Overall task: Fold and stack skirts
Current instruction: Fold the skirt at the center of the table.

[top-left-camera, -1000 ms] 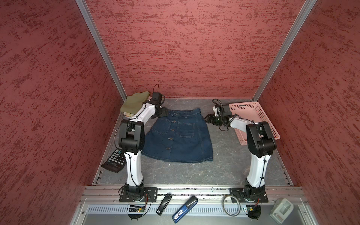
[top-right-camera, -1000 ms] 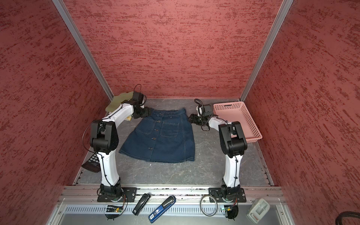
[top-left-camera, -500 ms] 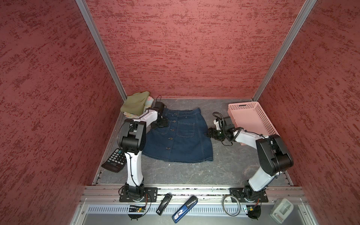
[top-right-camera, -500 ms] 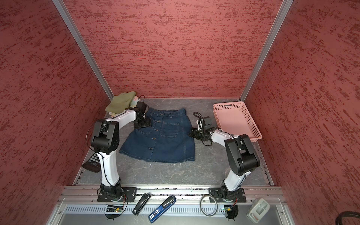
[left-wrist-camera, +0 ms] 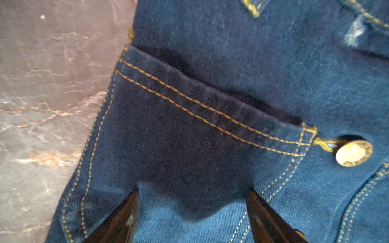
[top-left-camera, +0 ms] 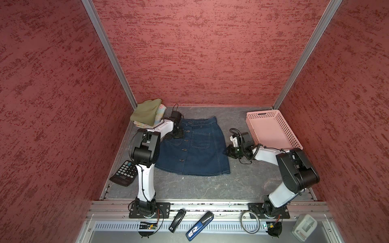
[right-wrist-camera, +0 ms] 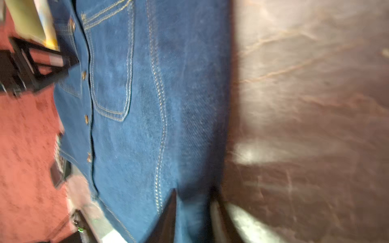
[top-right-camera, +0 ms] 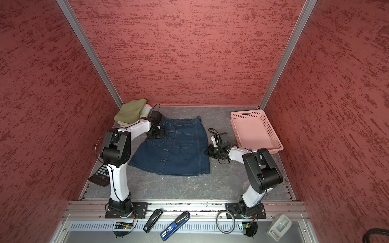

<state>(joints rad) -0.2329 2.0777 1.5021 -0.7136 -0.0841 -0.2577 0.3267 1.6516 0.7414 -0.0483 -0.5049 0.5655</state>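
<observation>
Tabletop (top-left-camera: 242, 185) grey under denim skirt (top-left-camera: 202, 151), walls (top-left-camera: 200, 52) red

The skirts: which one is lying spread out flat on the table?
The dark-blue denim skirt, button-front with pockets, lies spread flat mid-table. The olive-green skirt and the floral skirt beneath it sit stacked in a compact pile at the far corner.

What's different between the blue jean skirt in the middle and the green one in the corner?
The denim skirt lies spread flat, unfolded, in the middle; the olive-green skirt sits folded in the far corner atop a floral skirt. The denim skirt shows buttons and pockets; the olive-green skirt looks plain. The left gripper and right gripper are both at the denim skirt, neither at the olive-green skirt. Both are small cloth skirts.
</observation>
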